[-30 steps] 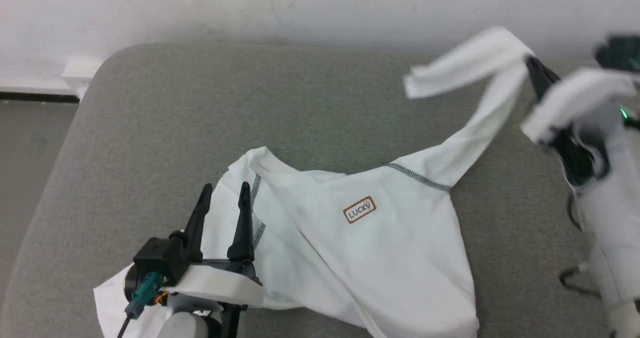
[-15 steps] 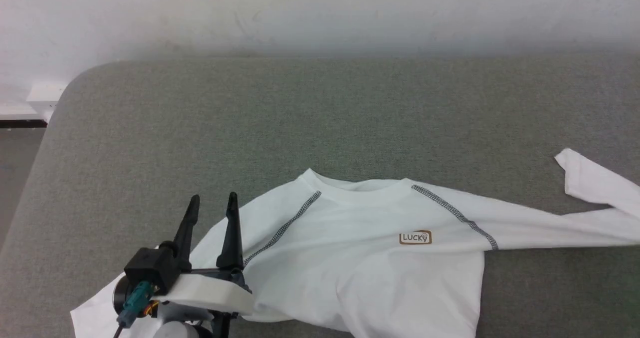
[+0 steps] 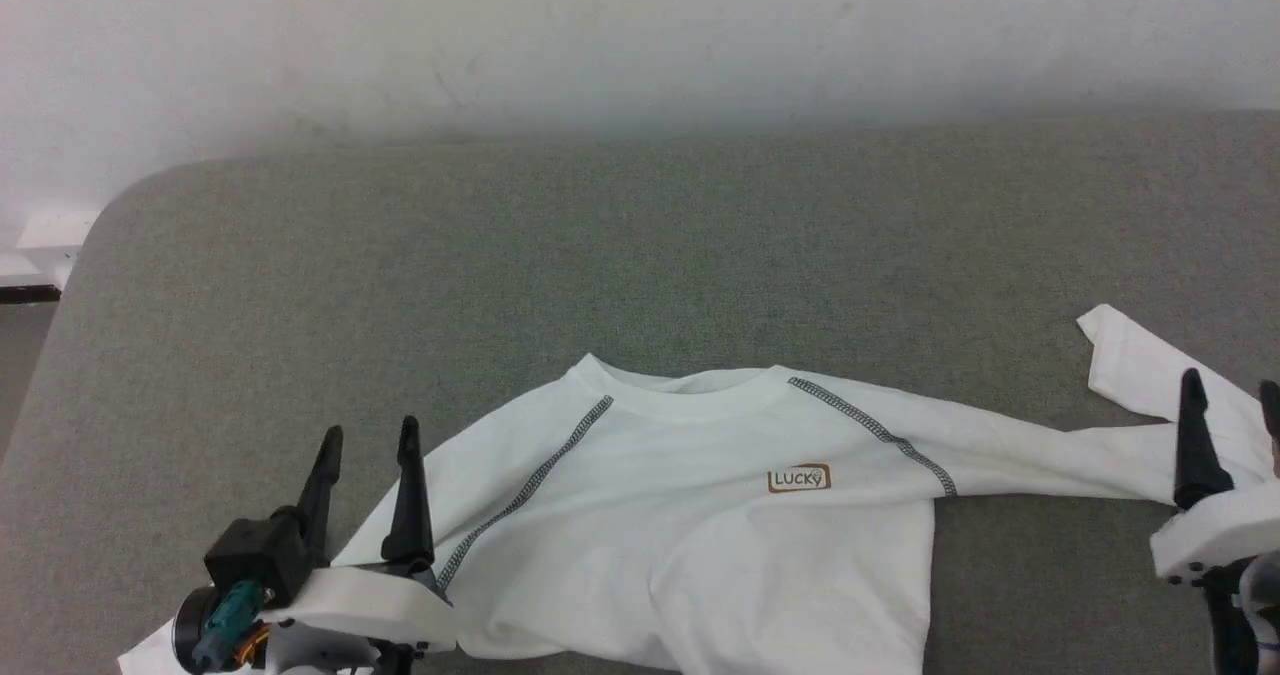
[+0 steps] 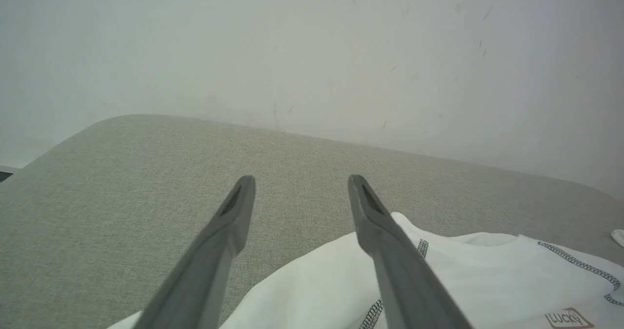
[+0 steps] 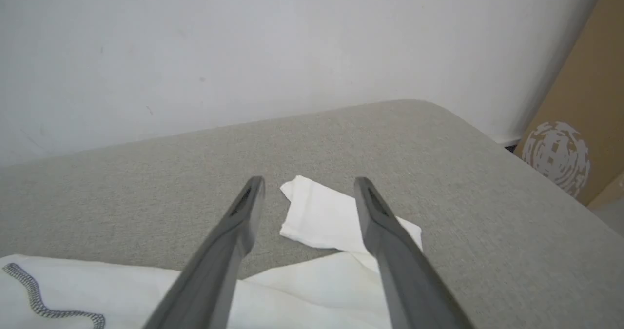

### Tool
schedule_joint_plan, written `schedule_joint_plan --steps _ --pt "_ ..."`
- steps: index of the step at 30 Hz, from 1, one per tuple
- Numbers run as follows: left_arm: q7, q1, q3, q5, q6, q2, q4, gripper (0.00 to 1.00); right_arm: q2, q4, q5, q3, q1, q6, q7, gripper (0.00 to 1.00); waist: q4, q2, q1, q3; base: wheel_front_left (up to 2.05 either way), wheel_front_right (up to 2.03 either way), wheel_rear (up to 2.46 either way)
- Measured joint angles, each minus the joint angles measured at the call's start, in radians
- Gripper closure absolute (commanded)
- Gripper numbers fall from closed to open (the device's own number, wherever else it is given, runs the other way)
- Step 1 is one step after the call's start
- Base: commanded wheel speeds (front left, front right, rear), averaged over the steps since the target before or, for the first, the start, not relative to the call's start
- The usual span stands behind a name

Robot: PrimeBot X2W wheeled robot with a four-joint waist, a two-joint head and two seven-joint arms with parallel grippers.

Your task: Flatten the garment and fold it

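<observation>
Fingers of left gripper (image 3: 370,428) and right gripper (image 3: 1230,382) stand spread, gripping nothing. Garment (image 3: 700,515) lies on grey cushion (image 3: 600,255), right-hand sleeve doubled back at cuff (image 3: 1115,350). I judge it light, limp and stretchy; I would pinch cuff or hem edges.

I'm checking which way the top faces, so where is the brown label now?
In the head view the brown label sits on the white top, right of centre, just below the grey stitched seam on the robot's right side.
</observation>
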Motion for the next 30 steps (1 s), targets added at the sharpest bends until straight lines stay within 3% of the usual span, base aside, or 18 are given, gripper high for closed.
schedule_joint_plan --steps 8,14,21,30 --pt "0.07 -0.002 0.005 -0.002 -0.002 0.044 0.012 0.0 0.042 -0.192 -0.043 0.24 0.09 0.0 0.003 0.0 -0.005 0.0 -0.0001 -0.043 0.0 0.0 0.0" --pt "0.227 -0.081 -0.033 -0.016 -0.042 0.072 0.047 0.0 0.062 -0.315 -0.022 0.351 0.178 0.0 0.059 0.0 -0.013 0.0 0.0 -0.041 0.0 0.0 0.0" --pt "0.485 -0.3 -0.119 -0.079 -0.124 0.084 0.179 0.0 0.068 -0.388 -0.006 0.41 0.19 0.0 0.089 0.0 -0.034 0.0 0.0001 -0.001 0.0 0.0 0.0" --pt "0.671 -0.479 -0.241 -0.111 -0.153 0.144 0.419 0.0 0.069 -0.395 0.031 0.446 0.186 0.0 0.1 0.0 -0.077 0.0 0.0001 0.066 0.0 0.0 0.0"
